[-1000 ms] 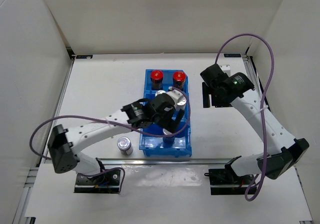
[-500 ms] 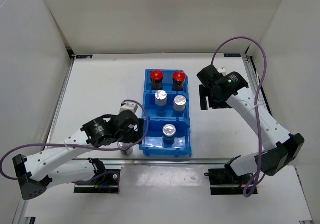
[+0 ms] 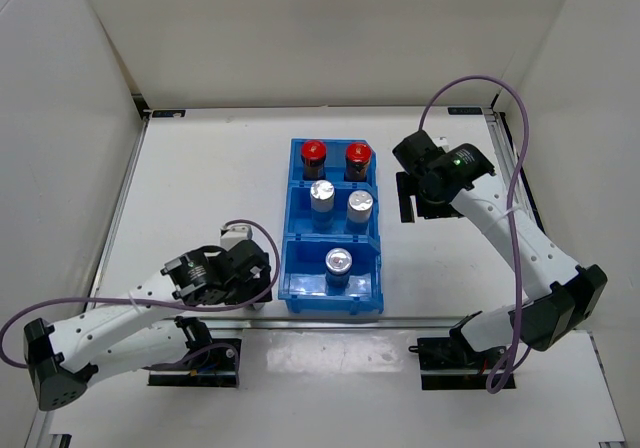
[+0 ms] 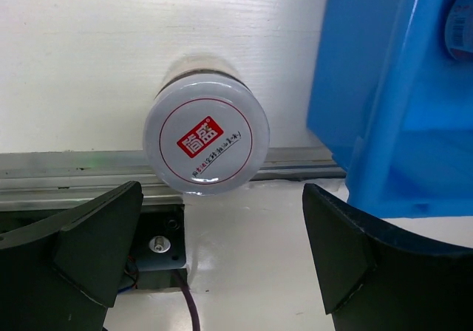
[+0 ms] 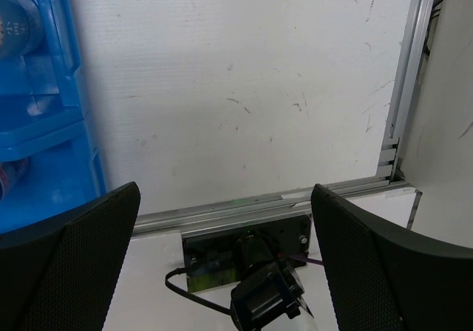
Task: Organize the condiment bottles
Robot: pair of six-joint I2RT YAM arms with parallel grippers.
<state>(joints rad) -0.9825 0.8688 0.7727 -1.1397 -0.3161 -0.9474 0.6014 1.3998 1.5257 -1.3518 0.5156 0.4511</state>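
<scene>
The blue bin (image 3: pixel 294 290) holds two red-capped dark bottles (image 3: pixel 314 151) (image 3: pixel 358 153) in its back compartment. Two silver-capped bottles (image 3: pixel 322 192) (image 3: pixel 360 203) stand in the middle one, and one silver-capped bottle (image 3: pixel 338 261) stands in the front one. A sixth bottle (image 4: pixel 206 145), with a silver cap and a red logo, stands on the table left of the bin (image 4: pixel 399 102). My left gripper (image 4: pixel 222 250) is open and hovers just above and in front of it. In the top view this gripper (image 3: pixel 250 284) hides that bottle. My right gripper (image 3: pixel 410 200) is open and empty, right of the bin.
The table's front rail (image 4: pixel 74 165) and the left arm's base plate run just in front of the loose bottle. In the right wrist view the bin's wall (image 5: pixel 70 124) is at the left. The right arm's base (image 5: pixel 259 272) is below, and the side rail (image 5: pixel 410 72) is at the right.
My left arm has drawn back from over the bin to the front left. It is now above the loose bottle. The right arm has barely moved.
</scene>
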